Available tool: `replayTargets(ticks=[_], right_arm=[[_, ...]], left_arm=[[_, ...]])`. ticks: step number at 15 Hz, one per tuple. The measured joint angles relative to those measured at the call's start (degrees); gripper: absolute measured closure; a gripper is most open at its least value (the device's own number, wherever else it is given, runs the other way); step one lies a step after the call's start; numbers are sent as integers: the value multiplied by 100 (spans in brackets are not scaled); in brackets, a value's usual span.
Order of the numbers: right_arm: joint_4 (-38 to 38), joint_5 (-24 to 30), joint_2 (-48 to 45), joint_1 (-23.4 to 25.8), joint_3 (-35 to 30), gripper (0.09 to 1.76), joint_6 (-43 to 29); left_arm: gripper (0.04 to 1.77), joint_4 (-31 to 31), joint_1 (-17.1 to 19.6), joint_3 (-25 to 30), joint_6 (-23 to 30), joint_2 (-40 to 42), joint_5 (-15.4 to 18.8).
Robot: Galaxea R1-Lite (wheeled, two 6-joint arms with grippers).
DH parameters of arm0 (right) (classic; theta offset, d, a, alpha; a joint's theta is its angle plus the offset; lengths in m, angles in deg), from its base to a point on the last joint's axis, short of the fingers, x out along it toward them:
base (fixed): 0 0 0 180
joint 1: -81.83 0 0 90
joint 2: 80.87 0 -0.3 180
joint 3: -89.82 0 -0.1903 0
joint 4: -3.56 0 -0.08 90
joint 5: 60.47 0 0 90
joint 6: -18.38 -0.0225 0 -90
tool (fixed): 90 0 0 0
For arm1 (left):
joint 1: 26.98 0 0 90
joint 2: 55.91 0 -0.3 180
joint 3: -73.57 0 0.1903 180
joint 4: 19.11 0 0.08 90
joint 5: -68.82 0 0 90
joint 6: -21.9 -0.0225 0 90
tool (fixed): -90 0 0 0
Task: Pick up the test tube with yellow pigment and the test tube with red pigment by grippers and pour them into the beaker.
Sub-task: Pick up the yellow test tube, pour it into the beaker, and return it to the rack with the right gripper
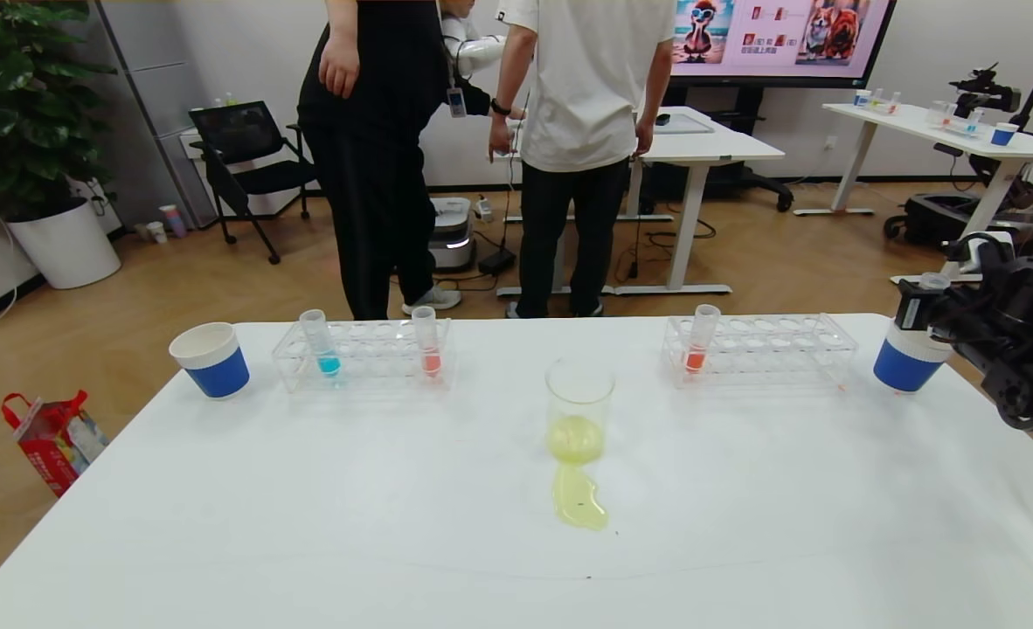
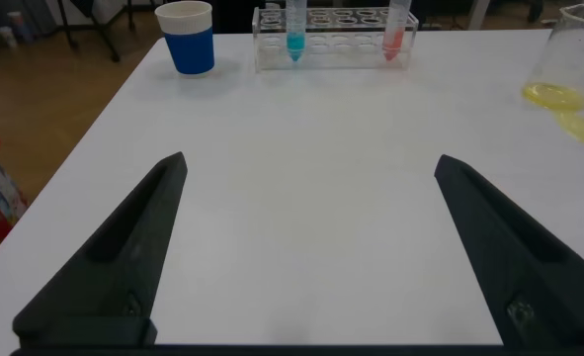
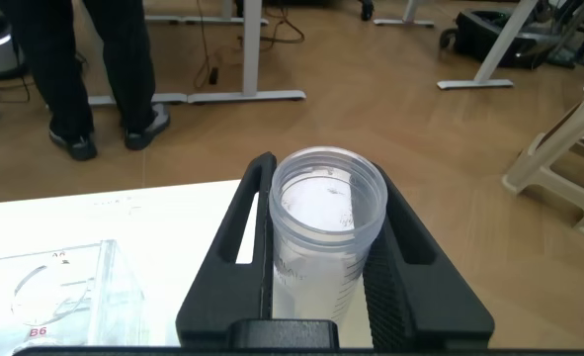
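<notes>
The beaker (image 1: 579,397) stands mid-table with yellow liquid in its bottom, and it shows in the left wrist view (image 2: 568,59). A yellow puddle (image 1: 579,505) lies on the table in front of it. My right gripper (image 1: 925,301) (image 3: 323,173) is shut on a clear test tube (image 3: 326,227) that looks empty, held upright above the right paper cup (image 1: 905,362). No tube with yellow liquid shows. A salmon-red tube (image 1: 429,342) (image 2: 394,30) stands in the left rack (image 1: 363,354). An orange-red tube (image 1: 700,339) stands in the right rack (image 1: 761,349). My left gripper (image 2: 309,160) is open and empty above the near left table.
A blue-liquid tube (image 1: 320,342) stands in the left rack. A blue-and-white paper cup (image 1: 211,358) sits at the far left. Two people (image 1: 481,131) stand just beyond the table's far edge. The right cup is near the table's right edge.
</notes>
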Motion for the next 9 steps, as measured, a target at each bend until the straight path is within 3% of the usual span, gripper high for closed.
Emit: replayTargets(ticks=[9], right_arm=[[11, -20, 133, 33, -17, 133, -4]], left_arm=[[6, 2, 0, 0, 0, 0, 2]])
